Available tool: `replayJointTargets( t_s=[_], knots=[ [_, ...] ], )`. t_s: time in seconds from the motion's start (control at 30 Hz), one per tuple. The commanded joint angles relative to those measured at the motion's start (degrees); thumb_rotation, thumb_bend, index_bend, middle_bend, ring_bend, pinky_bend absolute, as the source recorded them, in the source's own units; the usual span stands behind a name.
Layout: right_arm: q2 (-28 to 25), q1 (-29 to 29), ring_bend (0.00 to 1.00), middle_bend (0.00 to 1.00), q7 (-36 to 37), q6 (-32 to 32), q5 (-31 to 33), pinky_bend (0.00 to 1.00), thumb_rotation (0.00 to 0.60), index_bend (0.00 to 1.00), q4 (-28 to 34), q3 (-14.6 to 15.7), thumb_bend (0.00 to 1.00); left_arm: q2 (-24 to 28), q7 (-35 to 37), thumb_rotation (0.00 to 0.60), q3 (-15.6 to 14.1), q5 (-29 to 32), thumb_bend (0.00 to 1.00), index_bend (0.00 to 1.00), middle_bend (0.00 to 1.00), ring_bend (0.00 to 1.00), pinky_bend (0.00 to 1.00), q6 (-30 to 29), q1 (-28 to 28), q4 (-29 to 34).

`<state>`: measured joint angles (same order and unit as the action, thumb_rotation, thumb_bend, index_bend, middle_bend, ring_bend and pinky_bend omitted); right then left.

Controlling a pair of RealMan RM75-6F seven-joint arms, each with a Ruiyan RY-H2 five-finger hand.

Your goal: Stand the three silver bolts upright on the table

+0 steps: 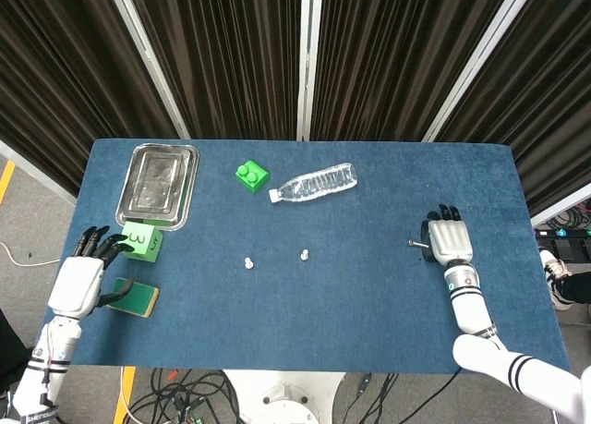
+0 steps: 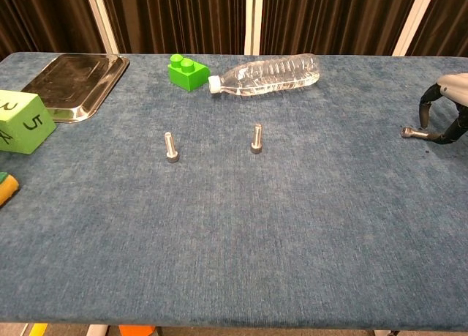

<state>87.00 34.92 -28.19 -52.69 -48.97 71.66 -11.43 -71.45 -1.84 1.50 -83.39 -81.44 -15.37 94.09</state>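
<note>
- Head view: two bolts stand upright near table (image 1: 369, 332) centre, left bolt (image 1: 248, 262) and mid bolt (image 1: 305, 254), both below the bottle (image 1: 316, 183), well apart from each other.
- Third bolt (image 1: 416, 244) lies flat, far right of the bottle. Right hand (image 1: 446, 241) is just beside it, over its right end; fingers apart, looks like nothing gripped yet, though contact is too small to tell here.
- Left hand (image 1: 81, 274) sits over the table's left edge, far left of the bottle, by the cube (image 1: 141, 239) and sponge (image 1: 132, 296). Fingers spread, holds nothing.
- Tray (image 1: 159, 186) and green brick (image 1: 250, 176) lie left of the bottle, clear of the work.
- Chest view: third bolt (image 2: 417, 134) still on its side, far right of bottle (image 2: 267, 75). Right hand (image 2: 445, 110) arches over it, one fingertip coming down either side, no firm pinch seen. Left hand not visible in this view.
- Left bolt (image 2: 170, 147) and mid bolt (image 2: 256, 139) upright, in front of the bottle.
- Risk 1: bolt is round and thin, so a fingertip landing off-centre prob rolls it away, maybe twd the right edge.
- Risk 2: shallow pinch on a low item; fingers may scrape cloth and bolt slips out on lift.
- Risk 3: if set down tilted or released early, narrow base means it topples again.
- Standing bolts are well apart from the hand, so knock-over risk looks low.
</note>
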Motion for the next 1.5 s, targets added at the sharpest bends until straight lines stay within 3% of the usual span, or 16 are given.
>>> replayJointTargets(
  t_s=[0.03, 0.53, 0.83, 1.13, 1.3, 1.5],
  knots=[
    [0.2, 0.1, 0.0, 0.22, -0.2, 0.2, 0.3, 0.0, 0.6, 0.51, -0.2, 0.3, 0.25, 0.0, 0.0, 0.6, 0.1, -0.2, 0.28, 0.32, 0.19, 0.05, 0.0, 0.1, 0.1, 0.0],
    [0.8, 0.8, 0.0, 0.21, -0.9, 0.7, 2.2, 0.0, 0.6, 0.52, -1.4, 0.9, 0.29, -0.1, 0.6, 0.6, 0.5, -1.1, 0.28, 0.32, 0.19, 0.05, 0.0, 0.3, 0.9, 0.0],
    [-0.4, 1.3, 0.0, 0.22, -2.8, -0.5, 1.2, 0.0, 0.6, 0.54, 0.1, 1.8, 0.41, -0.2, 1.4, 0.6, 0.7, -1.6, 0.28, 0.32, 0.19, 0.05, 0.0, 0.3, 1.4, -0.4],
    [-3.8, 2.8, 0.0, 0.22, -13.5, -6.6, -3.8, 0.0, 0.6, 0.54, 4.9, 4.6, 0.42, -0.2, 1.7, 0.6, 1.0, -1.8, 0.27, 0.32, 0.19, 0.05, 0.0, 0.4, 1.6, -0.3],
    [-3.3, 4.1, 0.0, 0.22, -20.3, -8.3, -5.0, 0.0, 0.6, 0.54, 4.5, 5.8, 0.42, -0.2, 2.1, 0.6, 0.9, -1.9, 0.27, 0.32, 0.19, 0.05, 0.0, 0.5, 1.8, -0.6],
    [-1.4, 4.4, 0.0, 0.22, -23.3, -9.1, -5.9, 0.0, 0.6, 0.54, 2.7, 6.9, 0.42, -0.4, 2.7, 0.6, 0.9, -2.0, 0.27, 0.32, 0.19, 0.05, 0.0, 0.8, 2.0, -1.0]
  ],
)
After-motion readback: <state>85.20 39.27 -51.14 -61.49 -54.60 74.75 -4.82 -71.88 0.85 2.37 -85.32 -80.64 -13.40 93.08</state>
